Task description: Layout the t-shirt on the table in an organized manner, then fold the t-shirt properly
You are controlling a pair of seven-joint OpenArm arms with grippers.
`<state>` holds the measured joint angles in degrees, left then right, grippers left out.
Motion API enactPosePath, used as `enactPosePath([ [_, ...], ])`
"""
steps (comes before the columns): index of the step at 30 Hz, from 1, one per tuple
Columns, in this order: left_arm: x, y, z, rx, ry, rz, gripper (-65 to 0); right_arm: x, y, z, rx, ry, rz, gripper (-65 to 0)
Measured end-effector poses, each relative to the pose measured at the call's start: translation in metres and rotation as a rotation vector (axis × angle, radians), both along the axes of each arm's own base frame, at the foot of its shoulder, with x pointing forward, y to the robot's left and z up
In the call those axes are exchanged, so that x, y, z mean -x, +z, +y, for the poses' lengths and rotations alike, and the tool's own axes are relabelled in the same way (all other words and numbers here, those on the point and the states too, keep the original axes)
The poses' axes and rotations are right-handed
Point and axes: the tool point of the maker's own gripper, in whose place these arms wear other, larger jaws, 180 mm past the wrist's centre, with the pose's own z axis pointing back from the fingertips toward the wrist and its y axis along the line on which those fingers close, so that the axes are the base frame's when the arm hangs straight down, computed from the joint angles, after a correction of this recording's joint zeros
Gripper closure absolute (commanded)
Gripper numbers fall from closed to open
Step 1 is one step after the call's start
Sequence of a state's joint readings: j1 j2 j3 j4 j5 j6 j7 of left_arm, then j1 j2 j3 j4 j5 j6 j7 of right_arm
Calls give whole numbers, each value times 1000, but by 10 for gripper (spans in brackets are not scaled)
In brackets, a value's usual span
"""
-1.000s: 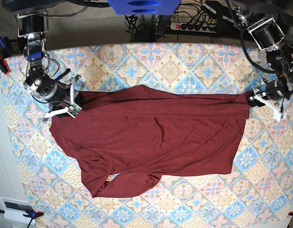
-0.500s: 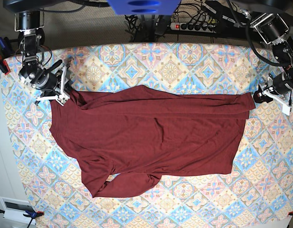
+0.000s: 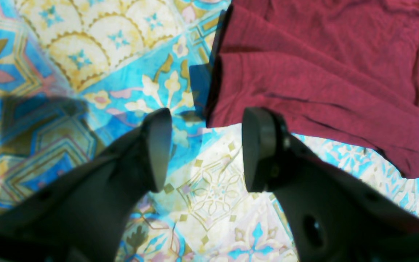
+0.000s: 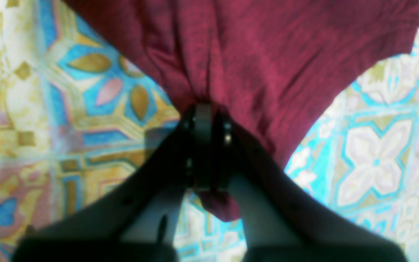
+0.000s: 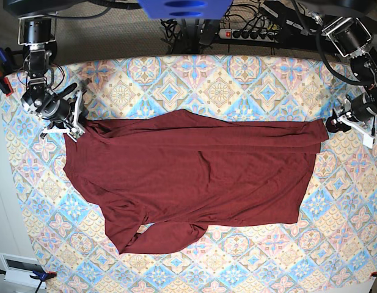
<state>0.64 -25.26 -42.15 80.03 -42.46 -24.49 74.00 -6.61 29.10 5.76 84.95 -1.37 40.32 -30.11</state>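
Maroon t-shirt (image 5: 194,177) lies spread across the middle of the table (image 5: 237,79), one sleeve curled toward the near edge. Right gripper (image 4: 204,112) pinches its corner near one side edge; left gripper (image 3: 204,145) hangs wide apart, empty, just beside the opposite corner.

Your left gripper (image 3: 206,149) has matte black, curved fingers with flat oval pads (image 3: 158,145). Your right gripper (image 4: 204,127) is black too, small screws beside its pads; white brackets and black cables on both arms.
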Motion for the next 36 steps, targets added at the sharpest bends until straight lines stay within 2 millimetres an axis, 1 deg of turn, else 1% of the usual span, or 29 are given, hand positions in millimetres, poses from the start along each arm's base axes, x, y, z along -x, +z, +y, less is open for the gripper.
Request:
enactPosePath([
  [5, 0, 0, -1, 1, -2, 1, -305, -3, 4, -1, 9, 4, -9, -5],
  [8, 0, 0, -1, 1, -2, 0, -305, -6, 16, -7, 46, 26, -29, -5],
  [11, 0, -1, -1, 1, -2, 1, -305, -11, 24, -4, 48, 38, -57, -5],
  [25, 8, -7, -2, 6, -2, 22, -305, -11, 23, -5, 51, 34, -52, -9],
  [27, 11, -9, -2, 4, -2, 30, -305, -9, 23, -5, 56, 43, -48, -28],
  [30, 11, -9, -2, 3, -1, 30, -305, -9, 25, -11, 78, 55, -42, -76],
  [32, 10, -8, -2, 4, -1, 27, -305, -7, 22, -9, 90, 74, -29, -94],
  [34, 10, -8, -2, 4, -1, 27, -305, -5, 19, -4, 82, 84, -22, -88],
  [36, 10, -8, -2, 4, -1, 28, -305, -4, 17, 1, 73, 89, -18, -68],
])
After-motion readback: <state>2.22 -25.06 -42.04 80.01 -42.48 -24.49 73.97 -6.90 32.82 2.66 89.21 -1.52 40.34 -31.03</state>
